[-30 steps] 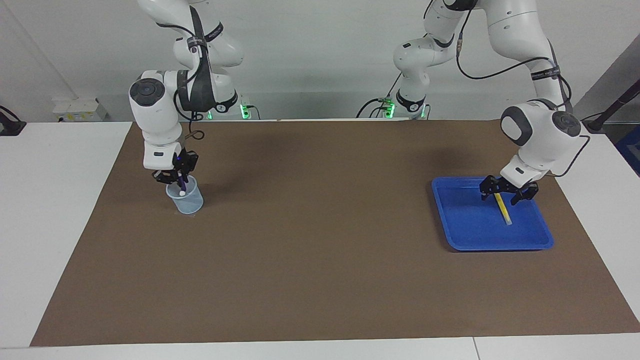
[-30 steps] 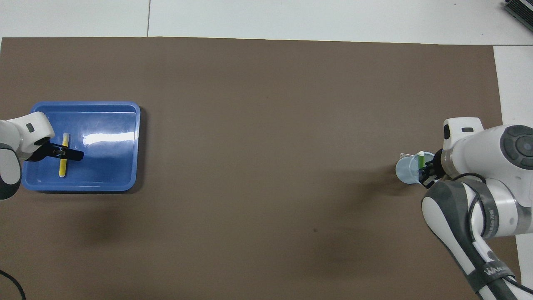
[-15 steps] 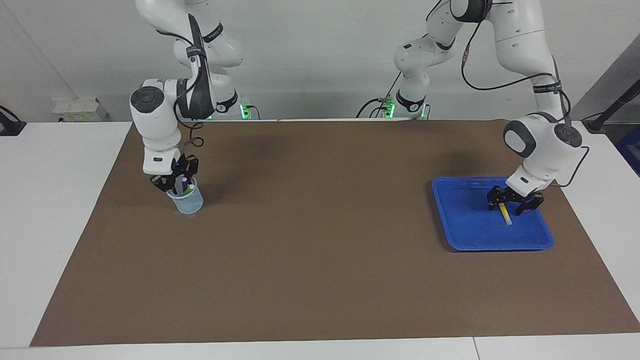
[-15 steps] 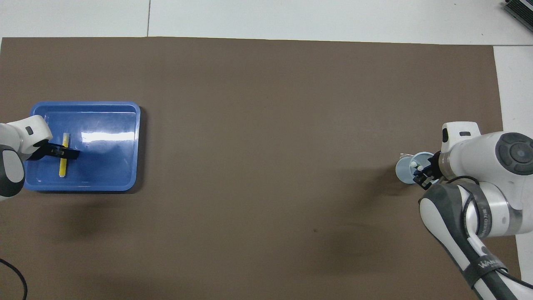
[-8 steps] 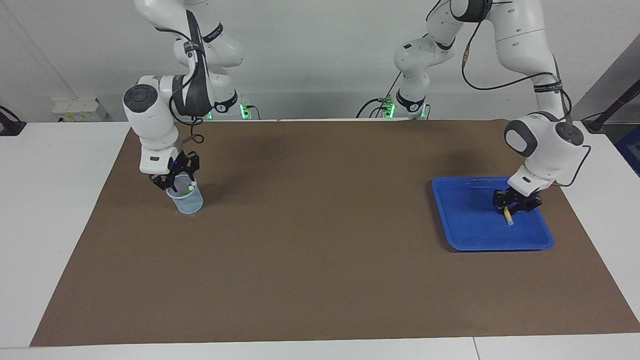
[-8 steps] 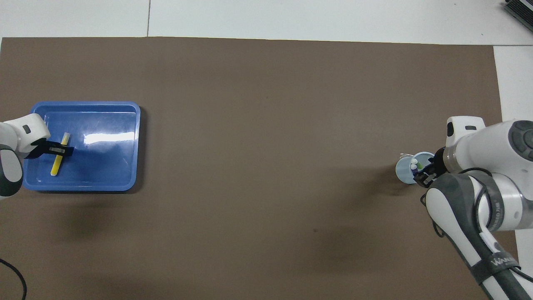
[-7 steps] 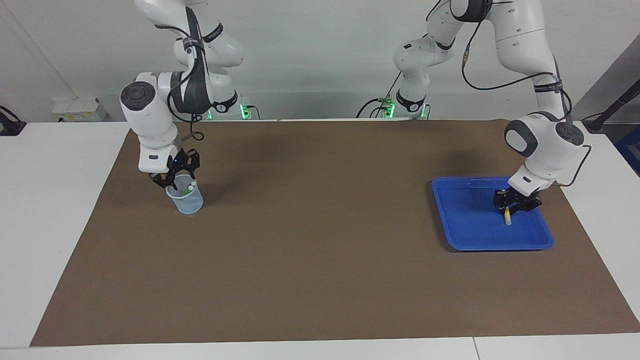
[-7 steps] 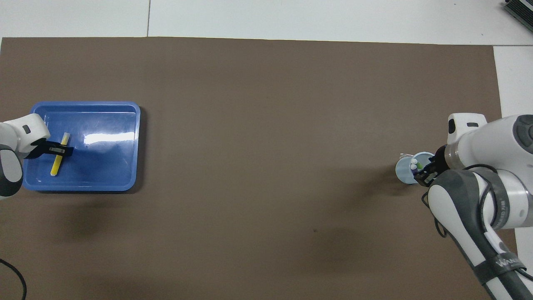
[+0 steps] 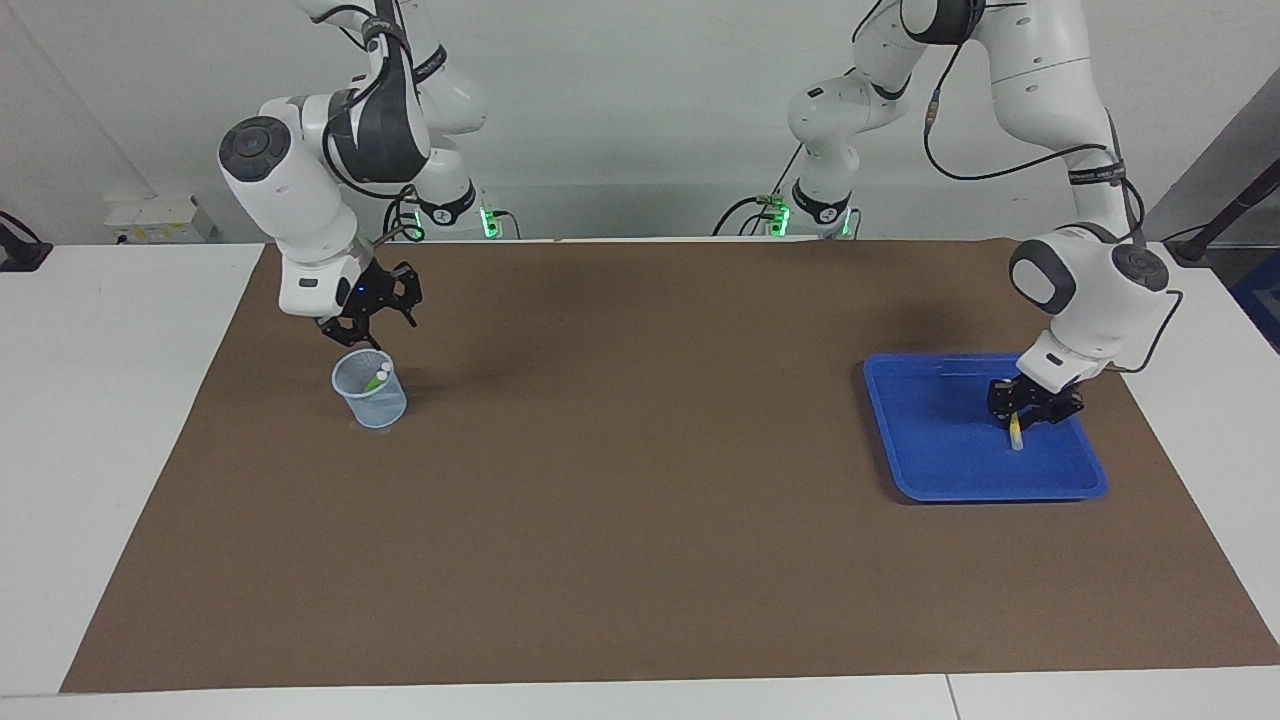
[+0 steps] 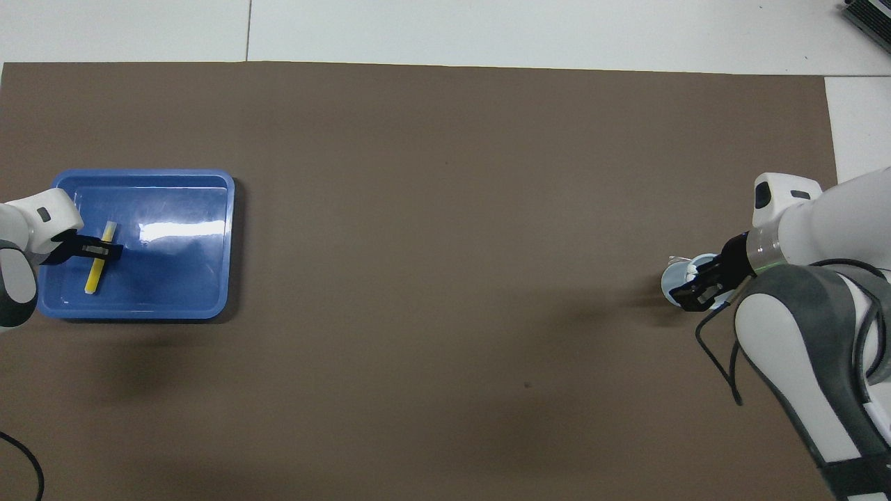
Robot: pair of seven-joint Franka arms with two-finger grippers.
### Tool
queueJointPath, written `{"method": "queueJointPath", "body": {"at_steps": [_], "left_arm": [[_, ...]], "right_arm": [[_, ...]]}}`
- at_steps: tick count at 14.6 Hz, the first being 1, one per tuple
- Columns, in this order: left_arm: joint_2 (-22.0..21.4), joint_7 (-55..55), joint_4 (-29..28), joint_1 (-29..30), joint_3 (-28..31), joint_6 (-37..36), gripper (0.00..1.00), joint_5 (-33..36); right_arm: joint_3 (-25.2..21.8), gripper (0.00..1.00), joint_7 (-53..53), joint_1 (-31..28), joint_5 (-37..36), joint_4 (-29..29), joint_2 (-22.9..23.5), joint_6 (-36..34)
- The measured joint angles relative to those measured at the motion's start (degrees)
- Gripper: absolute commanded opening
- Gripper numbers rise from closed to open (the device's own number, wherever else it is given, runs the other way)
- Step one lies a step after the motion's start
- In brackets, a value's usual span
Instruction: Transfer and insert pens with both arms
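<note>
Left arm bent over tray

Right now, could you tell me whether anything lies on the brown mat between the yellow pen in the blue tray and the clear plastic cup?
Nothing visible does. The left gripper is shut on the yellow pen in the blue tray; the brown mat is bare as far as the clear plastic cup. The right gripper hangs above that cup's rim.

Cup: holds two pens, toward the right arm's end.
Right gripper: empty, above the cup.
Left gripper: clamps yellow pen in tray.
</note>
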Motion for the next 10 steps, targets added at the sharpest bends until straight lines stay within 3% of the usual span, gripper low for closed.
{"method": "queueJointPath", "body": {"at_steps": [2, 7, 10], "left_arm": [[-0.3, -3.1, 1.8, -0.3, -0.5, -4.6, 0.00, 0.0], [-4.9, -13.4, 7.5, -4.3, -0.8, -19.5, 0.00, 0.0], [-7.7, -17.8, 7.7, -5.5, -1.0, -23.8, 0.00, 0.0]], "right_arm": [[0.9, 0.58, 5.1, 1.2, 4.6, 0.4, 0.0, 0.1], [1.3, 0.61, 24.7, 9.3, 7.0, 0.5, 0.0, 3.1], [1.5, 0.70, 36.1, 13.8, 12.7, -0.2, 0.0, 8.2]]}}
